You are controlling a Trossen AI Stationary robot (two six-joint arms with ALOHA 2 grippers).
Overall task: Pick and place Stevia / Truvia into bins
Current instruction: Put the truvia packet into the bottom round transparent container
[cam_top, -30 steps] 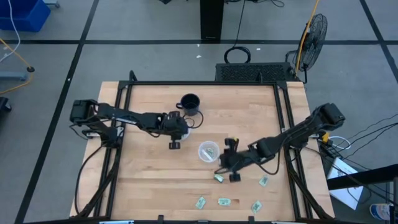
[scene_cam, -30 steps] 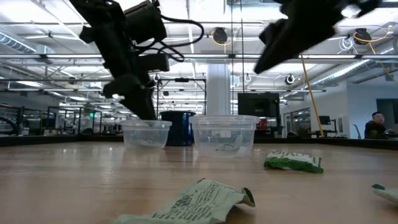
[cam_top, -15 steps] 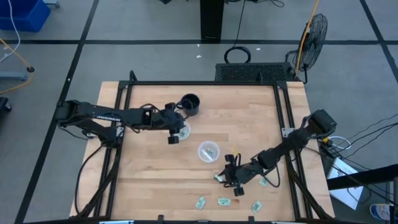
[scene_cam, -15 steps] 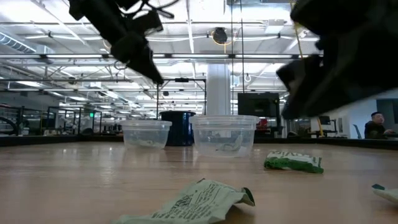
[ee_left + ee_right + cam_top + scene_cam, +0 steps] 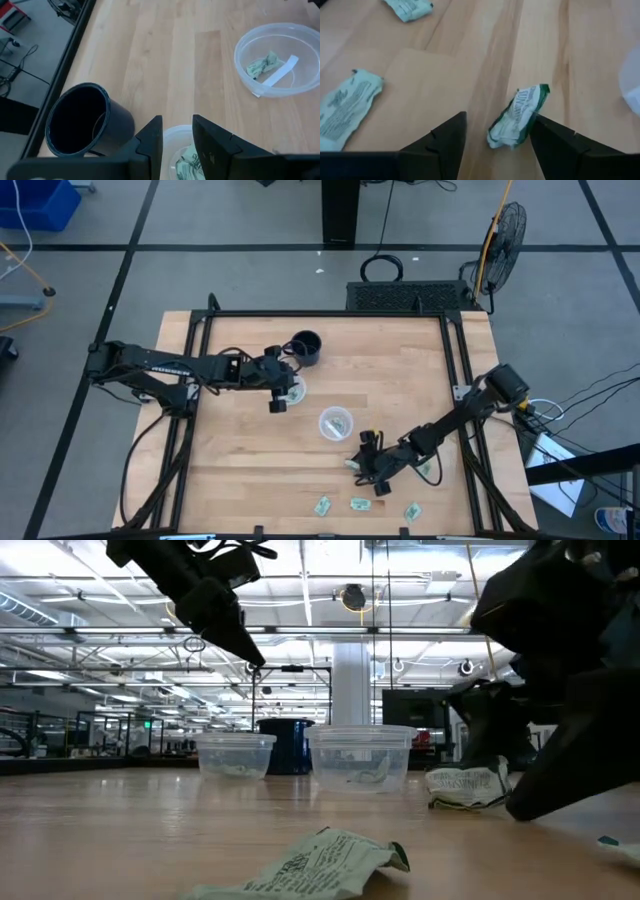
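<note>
Two clear cups stand mid-table: one (image 5: 335, 423) holds a packet and a white strip, the other (image 5: 293, 391), beside the black mug (image 5: 305, 347), holds a crumpled packet (image 5: 187, 162). My left gripper (image 5: 177, 142) hovers above this second cup, narrowly open and empty. My right gripper (image 5: 497, 125) is low at the table, open, its fingers on either side of a crumpled green-and-white packet (image 5: 517, 117). Other packets lie flat near the near edge (image 5: 322, 505), (image 5: 360, 503), (image 5: 411, 511), (image 5: 424, 470). My right gripper reaches slanting down from the table's right, its fingers along the packet's length. One finger (image 5: 555, 142) lies against the packet's long edge (image 5: 534, 116); the other stands apart. In the low view the packet (image 5: 465, 785) rests on the table, tipped up against the dark finger.
The mug stands close to the far side of the left cup (image 5: 236, 755). A crumpled packet (image 5: 320, 865) lies nearest the low camera, another (image 5: 620, 848) at the right. Black frame rails run along the table's left and right sides. Bare wood lies left of the cups.
My left gripper has risen from cup height to well above the cup beside the mug. My right gripper has moved toward the near edge and come down to the table around a packet, which now stands tipped up instead of lying flat.
</note>
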